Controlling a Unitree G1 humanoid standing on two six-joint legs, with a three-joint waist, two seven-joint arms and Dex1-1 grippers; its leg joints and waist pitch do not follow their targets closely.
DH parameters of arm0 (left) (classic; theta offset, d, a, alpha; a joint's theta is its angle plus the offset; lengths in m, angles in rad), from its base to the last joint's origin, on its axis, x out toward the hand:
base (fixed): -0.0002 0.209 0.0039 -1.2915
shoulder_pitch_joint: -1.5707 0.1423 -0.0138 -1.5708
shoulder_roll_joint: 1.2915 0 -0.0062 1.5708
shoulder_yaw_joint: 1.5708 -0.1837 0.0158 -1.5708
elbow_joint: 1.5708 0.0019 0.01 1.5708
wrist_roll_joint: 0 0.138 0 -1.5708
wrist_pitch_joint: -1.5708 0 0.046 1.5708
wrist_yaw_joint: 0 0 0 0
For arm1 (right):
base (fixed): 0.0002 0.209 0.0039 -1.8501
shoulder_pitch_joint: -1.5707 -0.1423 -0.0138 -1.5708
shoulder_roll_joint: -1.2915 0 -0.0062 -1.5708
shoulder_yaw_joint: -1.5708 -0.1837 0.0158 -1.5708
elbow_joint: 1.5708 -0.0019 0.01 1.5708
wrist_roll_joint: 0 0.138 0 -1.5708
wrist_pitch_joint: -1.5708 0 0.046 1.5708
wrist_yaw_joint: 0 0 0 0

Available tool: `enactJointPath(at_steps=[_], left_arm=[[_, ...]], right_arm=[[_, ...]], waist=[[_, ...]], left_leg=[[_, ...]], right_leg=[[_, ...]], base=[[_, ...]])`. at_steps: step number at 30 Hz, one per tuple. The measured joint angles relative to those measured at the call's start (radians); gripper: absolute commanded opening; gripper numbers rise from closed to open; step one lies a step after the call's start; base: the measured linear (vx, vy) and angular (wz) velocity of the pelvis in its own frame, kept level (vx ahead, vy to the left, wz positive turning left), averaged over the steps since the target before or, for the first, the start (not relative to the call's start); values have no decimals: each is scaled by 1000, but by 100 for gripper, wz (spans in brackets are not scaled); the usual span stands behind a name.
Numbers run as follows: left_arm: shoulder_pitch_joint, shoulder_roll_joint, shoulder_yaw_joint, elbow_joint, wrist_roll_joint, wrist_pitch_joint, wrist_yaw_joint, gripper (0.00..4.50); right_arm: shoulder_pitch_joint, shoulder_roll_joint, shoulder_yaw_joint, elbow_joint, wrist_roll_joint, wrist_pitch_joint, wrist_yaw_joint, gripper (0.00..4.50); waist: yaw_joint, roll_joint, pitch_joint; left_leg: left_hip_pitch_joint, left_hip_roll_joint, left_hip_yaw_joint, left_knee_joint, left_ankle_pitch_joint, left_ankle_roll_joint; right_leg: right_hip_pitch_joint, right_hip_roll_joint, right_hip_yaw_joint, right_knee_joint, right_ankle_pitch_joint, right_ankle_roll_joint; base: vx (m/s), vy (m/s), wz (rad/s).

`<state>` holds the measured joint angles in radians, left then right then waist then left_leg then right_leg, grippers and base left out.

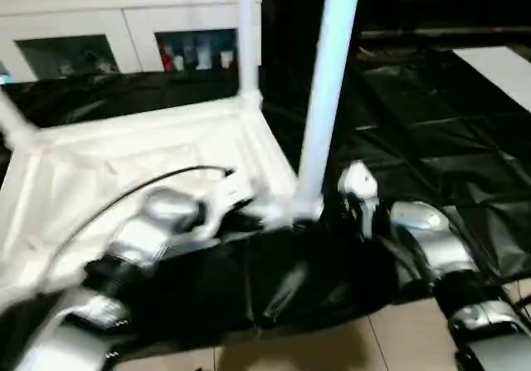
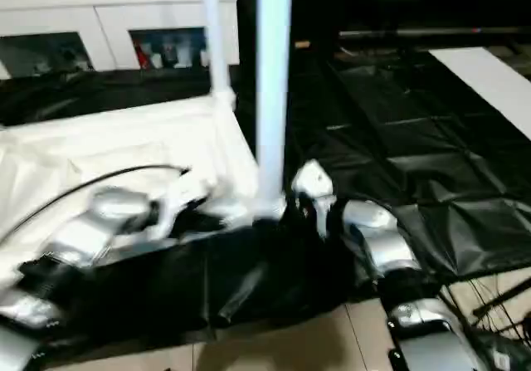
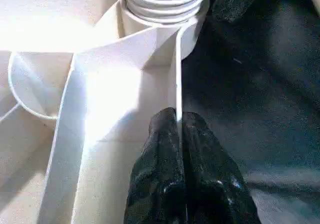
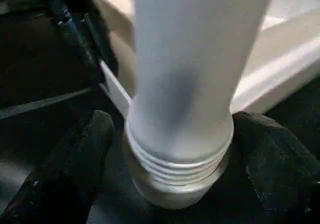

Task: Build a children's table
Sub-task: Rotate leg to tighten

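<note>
Black cloth (image 1: 431, 147) drapes the work table beneath both grippers; a white cabinet (image 1: 124, 22) stands beyond. Left gripper (image 3: 179, 129) pinches the upturned children's table (image 1: 124, 163) rim. Right gripper (image 4: 172, 149), spread wide, straddles the leg (image 4: 195, 58), whose top is cut off.

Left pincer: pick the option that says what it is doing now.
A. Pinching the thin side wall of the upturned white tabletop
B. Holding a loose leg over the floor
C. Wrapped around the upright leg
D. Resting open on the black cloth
A: the left pincer has its two black fingers shut on the thin white wall of the tabletop, just below the corner socket.
</note>
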<state>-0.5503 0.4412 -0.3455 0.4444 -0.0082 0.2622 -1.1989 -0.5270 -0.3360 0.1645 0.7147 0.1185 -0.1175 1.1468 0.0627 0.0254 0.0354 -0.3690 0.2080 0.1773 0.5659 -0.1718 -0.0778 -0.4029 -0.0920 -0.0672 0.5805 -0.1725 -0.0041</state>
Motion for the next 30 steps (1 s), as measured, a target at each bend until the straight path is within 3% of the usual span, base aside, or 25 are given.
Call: enactJointPath(at_steps=[12,19,30], left_arm=[[13,34,-23,-26,-16,3,-77,0],[10,31,-23,-25,-14,9,-76,0],[6,27,-25,-16,-9,8,-76,0]], right_arm=[[-4,-8,24,-32,16,42,101,408],[-19,5,22,-31,30,56,109,340],[-20,-4,38,-27,19,44,134,269]], waist=[[2,-2,1],[6,-2,1],[14,-2,1]], left_leg=[[1,0,1,4,-3,-6],[1,0,1,6,-3,-6],[2,0,1,9,-3,-6]], right_leg=[[0,-1,2,6,0,0],[0,-1,2,9,0,0],[0,-1,3,13,0,0]], base=[[0,0,0],[0,0,0],[0,0,0]])
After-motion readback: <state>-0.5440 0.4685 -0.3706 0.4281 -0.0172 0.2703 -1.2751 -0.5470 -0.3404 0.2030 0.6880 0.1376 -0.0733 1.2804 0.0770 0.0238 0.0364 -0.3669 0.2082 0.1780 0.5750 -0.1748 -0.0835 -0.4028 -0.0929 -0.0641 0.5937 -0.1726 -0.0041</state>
